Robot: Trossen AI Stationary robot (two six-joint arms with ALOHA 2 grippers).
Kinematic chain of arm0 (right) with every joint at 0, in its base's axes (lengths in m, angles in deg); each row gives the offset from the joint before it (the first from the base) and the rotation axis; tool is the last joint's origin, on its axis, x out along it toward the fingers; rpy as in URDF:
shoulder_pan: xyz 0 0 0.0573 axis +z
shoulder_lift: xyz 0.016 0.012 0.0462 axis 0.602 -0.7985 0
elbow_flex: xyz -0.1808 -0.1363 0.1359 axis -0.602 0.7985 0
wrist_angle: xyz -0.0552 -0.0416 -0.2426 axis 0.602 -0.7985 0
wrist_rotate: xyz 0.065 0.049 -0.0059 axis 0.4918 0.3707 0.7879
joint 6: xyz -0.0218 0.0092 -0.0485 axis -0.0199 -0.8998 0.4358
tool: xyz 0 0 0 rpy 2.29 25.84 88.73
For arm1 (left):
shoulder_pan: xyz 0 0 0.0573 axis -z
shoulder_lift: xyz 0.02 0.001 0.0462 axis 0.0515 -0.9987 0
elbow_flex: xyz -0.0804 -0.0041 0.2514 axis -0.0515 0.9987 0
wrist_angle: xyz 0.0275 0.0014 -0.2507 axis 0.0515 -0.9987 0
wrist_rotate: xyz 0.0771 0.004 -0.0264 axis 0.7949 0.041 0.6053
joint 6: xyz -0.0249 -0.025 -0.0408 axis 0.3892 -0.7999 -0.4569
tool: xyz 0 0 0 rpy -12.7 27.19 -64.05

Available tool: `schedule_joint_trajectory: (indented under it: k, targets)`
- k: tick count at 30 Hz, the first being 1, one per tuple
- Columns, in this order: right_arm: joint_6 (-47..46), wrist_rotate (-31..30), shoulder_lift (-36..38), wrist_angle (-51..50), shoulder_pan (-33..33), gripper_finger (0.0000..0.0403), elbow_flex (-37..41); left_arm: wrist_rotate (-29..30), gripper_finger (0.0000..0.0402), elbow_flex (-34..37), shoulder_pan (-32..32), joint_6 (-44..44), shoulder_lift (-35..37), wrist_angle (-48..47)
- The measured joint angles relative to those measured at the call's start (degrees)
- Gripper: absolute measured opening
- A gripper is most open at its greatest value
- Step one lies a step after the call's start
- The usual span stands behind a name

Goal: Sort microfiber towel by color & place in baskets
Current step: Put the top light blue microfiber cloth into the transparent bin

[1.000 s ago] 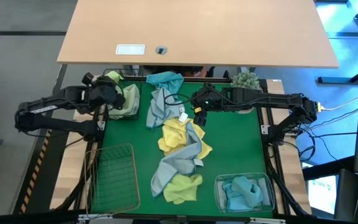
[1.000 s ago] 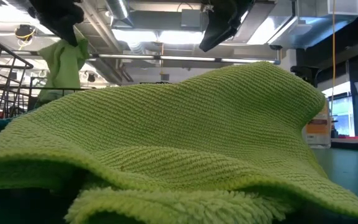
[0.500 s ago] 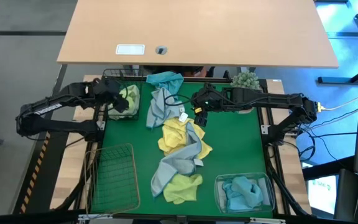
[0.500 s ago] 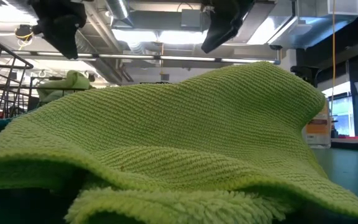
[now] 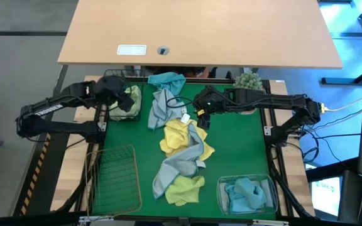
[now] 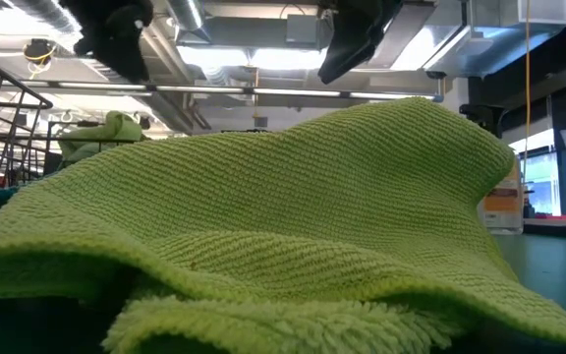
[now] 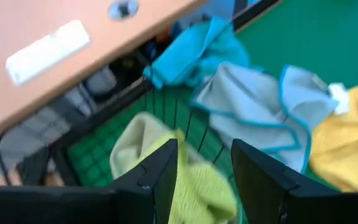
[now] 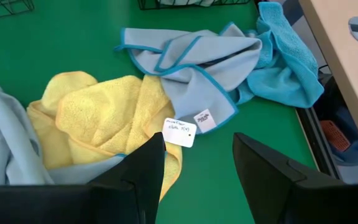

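The left claw (image 5: 123,100) hung over the black basket (image 5: 113,115) at the table's far left, its fingers apart and holding nothing, as the left wrist view showed; directly below it a lime towel (image 7: 194,186) and a paler one lay inside that basket's wire walls. The right claw (image 5: 201,117) hovered near the middle of the mat, fingers likewise spread and empty, with a yellow towel (image 8: 107,115) and its white tag (image 8: 179,132) just under it and a grey towel (image 8: 188,59) with teal trim a little beyond. Past that grey cloth, toward the far edge, a teal towel (image 5: 167,80) lay half off the mat. The sorting looked partly done: the green cloths sat in the black basket, and the clear tub (image 5: 220,193), well behind the right claw at the near right corner, held teal cloth (image 5: 244,193). The tan basket (image 5: 114,177), back at the near left and well apart from both claws, appeared to hold nothing. Left on the mat were the loose teal towel, the grey one, the yellow one, a second grey towel (image 5: 180,164) trailing toward the near edge, and a lime towel (image 5: 185,189) at the end of that string, which filled the low view. By that count, roughly five cloths remained, and the tan basket had yet to receive any, presumably the yellow or the grey.
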Motion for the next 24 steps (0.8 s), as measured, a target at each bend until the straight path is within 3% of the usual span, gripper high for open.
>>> schedule_joint_trajectory:
  k: [5, 11, 24]
  targets:
    - [0.0, 0.0, 0.0, -0.3, 0.0, 0.0188, 0.0, -0.3, 0.0145, 0.0, 0.0, 2.3, -0.3, 8.2]
    - [0.0, -0.1, 0.0, -2.8, 0.0, 0.0188, 0.0, -7.2, 0.0145, 0.0, 0.1, 3.0, -4.0, 15.7]
    - [0.0, -0.1, 0.0, -3.0, 0.0, 0.0188, 0.0, -8.8, 0.0144, 0.0, 3.5, 3.1, -25.2, 19.6]
